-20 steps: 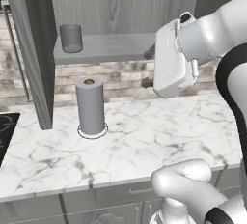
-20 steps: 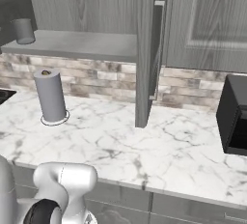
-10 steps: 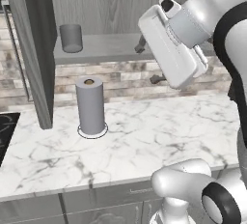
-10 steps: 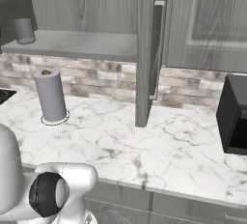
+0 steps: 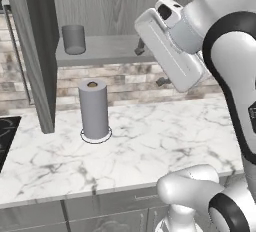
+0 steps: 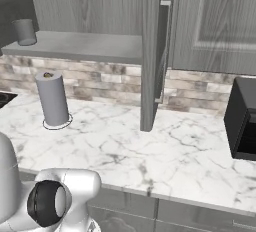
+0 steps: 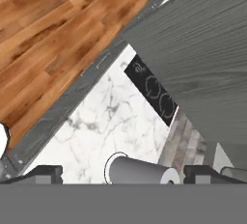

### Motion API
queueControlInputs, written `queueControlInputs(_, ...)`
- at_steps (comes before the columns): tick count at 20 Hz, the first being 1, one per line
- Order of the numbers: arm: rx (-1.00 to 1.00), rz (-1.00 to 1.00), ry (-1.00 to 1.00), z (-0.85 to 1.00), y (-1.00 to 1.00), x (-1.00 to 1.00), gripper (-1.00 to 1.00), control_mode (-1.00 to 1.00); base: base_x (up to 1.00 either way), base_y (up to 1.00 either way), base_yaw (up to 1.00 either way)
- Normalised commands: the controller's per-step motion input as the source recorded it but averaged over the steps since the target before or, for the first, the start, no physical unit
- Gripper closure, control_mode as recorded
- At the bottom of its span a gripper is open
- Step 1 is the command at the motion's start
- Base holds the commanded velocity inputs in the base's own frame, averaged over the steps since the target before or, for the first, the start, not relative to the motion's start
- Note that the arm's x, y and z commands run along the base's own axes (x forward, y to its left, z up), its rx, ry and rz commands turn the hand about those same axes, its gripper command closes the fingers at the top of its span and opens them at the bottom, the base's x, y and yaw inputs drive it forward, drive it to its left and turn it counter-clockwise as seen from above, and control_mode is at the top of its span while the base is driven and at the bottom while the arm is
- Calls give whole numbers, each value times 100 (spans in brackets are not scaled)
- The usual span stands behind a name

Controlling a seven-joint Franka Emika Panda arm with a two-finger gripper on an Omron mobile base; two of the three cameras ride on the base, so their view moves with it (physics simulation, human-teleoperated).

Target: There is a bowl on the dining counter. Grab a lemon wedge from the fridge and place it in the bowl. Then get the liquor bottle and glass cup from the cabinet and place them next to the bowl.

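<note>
On the left side of the open cabinet (image 5: 30, 51), a dark grey wood-grained door stood swung out, its edge reaching down toward the counter (image 5: 150, 146). Just right of it, on the cabinet's flat grey shelf (image 5: 105, 51), sat the glass cup (image 5: 74, 39), a plain squat cylinder rendered matte grey, upright and alone; in the right base view it stood at the shelf's far left end (image 6: 24, 31). Below it on the counter stood a paper towel roll (image 5: 93, 108), a tall smooth cylinder on a thin ring base, well apart from the cup. The counter was white marble with grey veining, backed by a band of rough stone tile. Further right, the arm's white hand was raised to shelf height, and the gripper (image 5: 150, 63) had its dark fingers spread wide with nothing between them; in the hand view the two tips (image 7: 46, 172) stood far apart on either side of the towel roll. I could not make out a liquor bottle or the bowl. Judging by this, the cabinet stage was in hand, with the cup not yet grasped. The next move would call for swinging the hand leftward along the shelf, levelling the open fingers around the cup's curved wall and closing gently, clear of the door's edge.
</note>
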Motion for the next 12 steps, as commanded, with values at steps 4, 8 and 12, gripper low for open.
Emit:
queueControlInputs(4, -2, 7, -31, -9, 0, 14, -100, -100, 0, 0, 0)
queueControlInputs(8, 1, 8, -27, 0, -1, 29, -100, -100, 0, 0, 0)
queueControlInputs(12, 12, 4, -15, 0, 0, 54, -100, -100, 0, 0, 0)
